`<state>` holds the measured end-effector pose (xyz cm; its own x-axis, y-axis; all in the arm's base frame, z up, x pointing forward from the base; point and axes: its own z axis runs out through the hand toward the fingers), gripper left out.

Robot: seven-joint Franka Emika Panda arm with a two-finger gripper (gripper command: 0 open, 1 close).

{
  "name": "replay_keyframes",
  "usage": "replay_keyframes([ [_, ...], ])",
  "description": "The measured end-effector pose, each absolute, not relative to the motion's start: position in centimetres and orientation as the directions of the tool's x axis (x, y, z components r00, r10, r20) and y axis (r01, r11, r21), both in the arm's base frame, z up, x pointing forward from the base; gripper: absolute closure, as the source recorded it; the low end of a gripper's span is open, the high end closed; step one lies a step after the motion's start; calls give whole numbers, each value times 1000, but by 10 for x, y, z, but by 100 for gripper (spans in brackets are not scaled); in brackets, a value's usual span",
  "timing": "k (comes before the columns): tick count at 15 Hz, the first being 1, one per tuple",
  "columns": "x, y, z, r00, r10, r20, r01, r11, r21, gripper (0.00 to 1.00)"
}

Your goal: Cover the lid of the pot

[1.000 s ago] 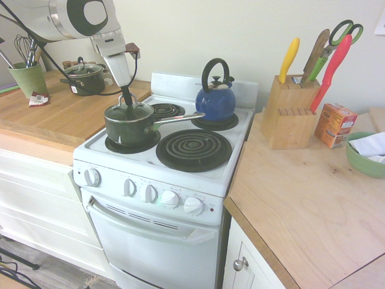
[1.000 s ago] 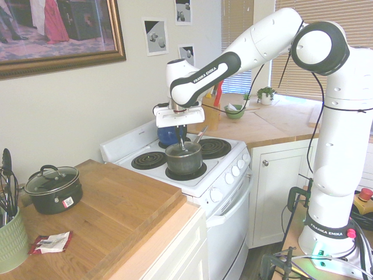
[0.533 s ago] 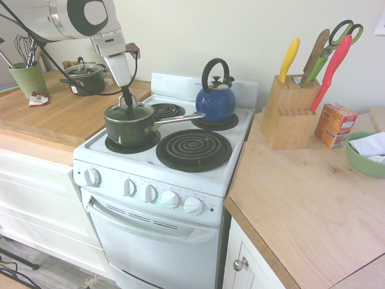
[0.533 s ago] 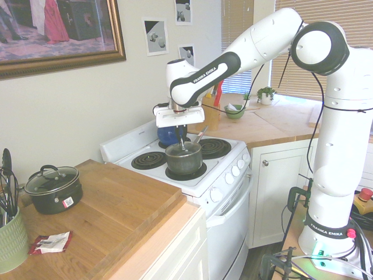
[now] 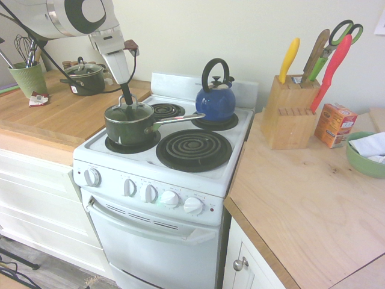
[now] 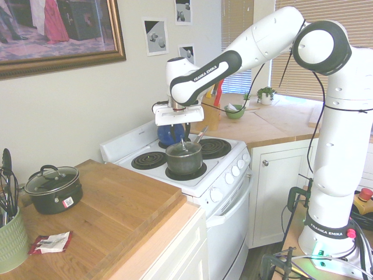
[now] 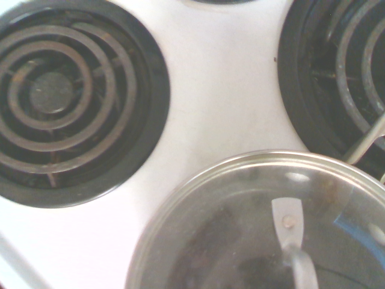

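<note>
Hovering just above the pot [image 5: 129,123], the gripper [image 5: 127,97] points almost straight down at the lid [image 5: 130,111]. Its dark fingers are small in both exterior views, so I cannot tell whether they stand apart or together, and I also cannot tell whether they touch the lid's handle or are just above it.

The lid sits on the pot. From the first exterior view its metal rim seems to lie level on the pot's edge, and the wrist view shows the glass with its rim and the foot of the handle close below the camera. The pot itself stands on the front burner of the stove [image 5: 238,150] at the side near the wooden counter [image 5: 54,117], with its long handle [image 5: 178,118] pointing toward the blue kettle [image 5: 215,99] side. The kettle is on a back burner, apart from the pot.

In my judgement the covering is nearly finished: the lid is in its place. What is left is only to let go fully, if that is not done, and to lift the arm away without pulling the lid out of its seat.
</note>
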<state>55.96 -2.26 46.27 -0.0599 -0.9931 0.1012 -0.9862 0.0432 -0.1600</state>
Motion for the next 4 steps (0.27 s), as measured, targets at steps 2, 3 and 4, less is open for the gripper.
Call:
replay_keyframes([
  [2, 557, -20, 473, -58, -993, 100, -984, 40, -176, 0],
  [3, 555, -18, 481, -57, -994, 98, -982, 38, -185, 0],
  [4, 552, -16, 492, -57, -994, 94, -979, 37, -199, 0],
])
